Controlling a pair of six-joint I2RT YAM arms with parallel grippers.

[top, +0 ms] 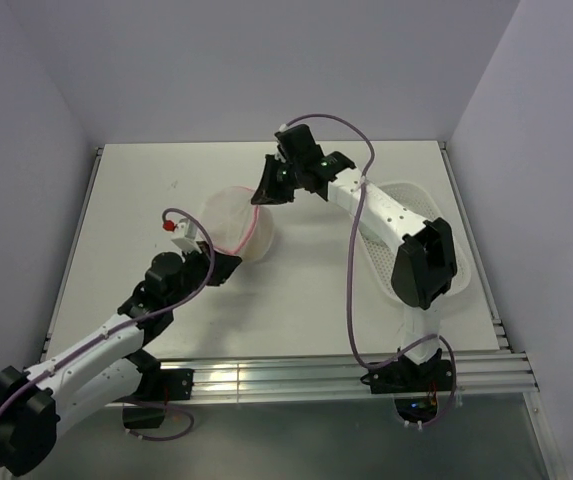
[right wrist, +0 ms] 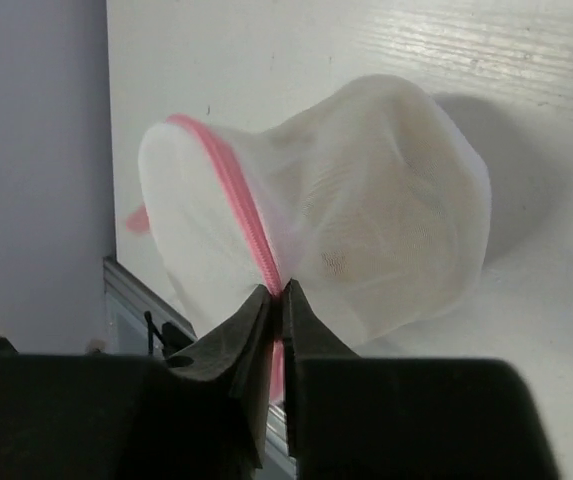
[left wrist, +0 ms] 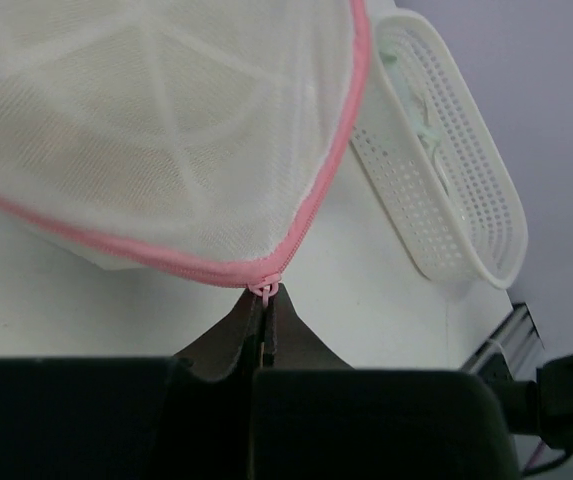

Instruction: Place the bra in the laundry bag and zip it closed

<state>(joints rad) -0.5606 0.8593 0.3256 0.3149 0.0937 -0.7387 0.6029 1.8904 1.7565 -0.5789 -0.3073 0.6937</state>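
Observation:
The laundry bag (top: pixel 234 222), white mesh with a pink zipper rim, is held up above the table between my grippers. It fills the left wrist view (left wrist: pixel 166 120) and the right wrist view (right wrist: pixel 366 210). A dull yellow shape, the bra (left wrist: pixel 116 110), shows faintly through the mesh (right wrist: pixel 386 200). My left gripper (top: pixel 228 265) is at the bag's near edge, shut on the pink zipper pull (left wrist: pixel 263 290). My right gripper (top: pixel 266 190) is at the bag's far right edge, shut on the pink zipper rim (right wrist: pixel 251 235). The zipper line looks closed where it shows.
A white perforated plastic basket (top: pixel 406 195) stands to the right of the bag, partly under my right arm. It shows in the left wrist view (left wrist: pixel 446 170) with a pale garment (left wrist: pixel 421 110) in it. Walls enclose the table on three sides.

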